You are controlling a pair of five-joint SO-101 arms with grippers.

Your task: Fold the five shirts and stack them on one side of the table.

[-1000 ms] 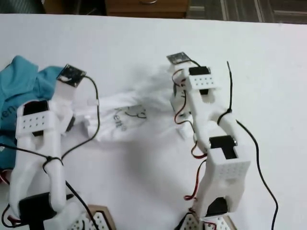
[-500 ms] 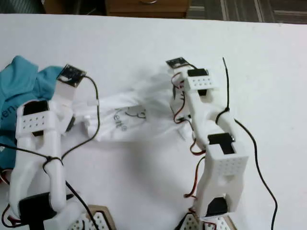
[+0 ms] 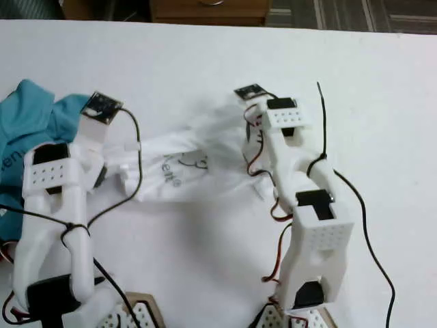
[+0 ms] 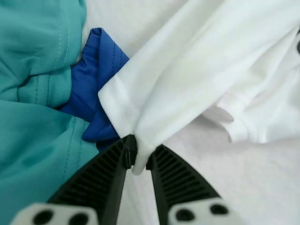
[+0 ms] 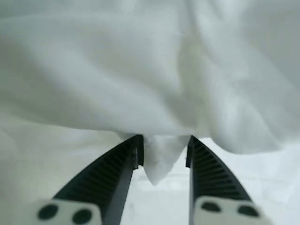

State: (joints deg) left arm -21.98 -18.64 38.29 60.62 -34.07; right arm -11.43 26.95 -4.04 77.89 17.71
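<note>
From my seat, the white shirt [image 3: 179, 162] lies across the middle of the table [image 3: 171, 55], stretched between the two arms. The left arm [image 3: 51, 179] stands at the near left side of the table and the right arm [image 3: 300, 179] to the right of centre.

In the left wrist view the left gripper [image 4: 140, 157] is clamped on the white shirt [image 4: 197, 61]. Its two black ribbed jaws are nearly together, with a hemmed corner of the fabric pinched between their tips. From that corner the cloth runs away in a taut, smooth band. A loose sleeve or fold rests on the table beside it.

In the right wrist view the right gripper [image 5: 164, 146] also holds the white shirt [image 5: 140, 70]. Its jaws stand a little apart, and a bunched fold fills the gap and touches both. A small point of cloth hangs down between them. The rest of the shirt lies in soft wrinkles beyond the jaws.

A teal shirt [image 3: 31, 113] lies crumpled at the left edge of the table, just beside the left arm and partly under it. In the left wrist view I see the teal shirt [image 4: 33, 70] with a piece of blue cloth [image 4: 91, 84] tucked against it. The held corner of the white shirt overlaps that blue cloth.
</note>
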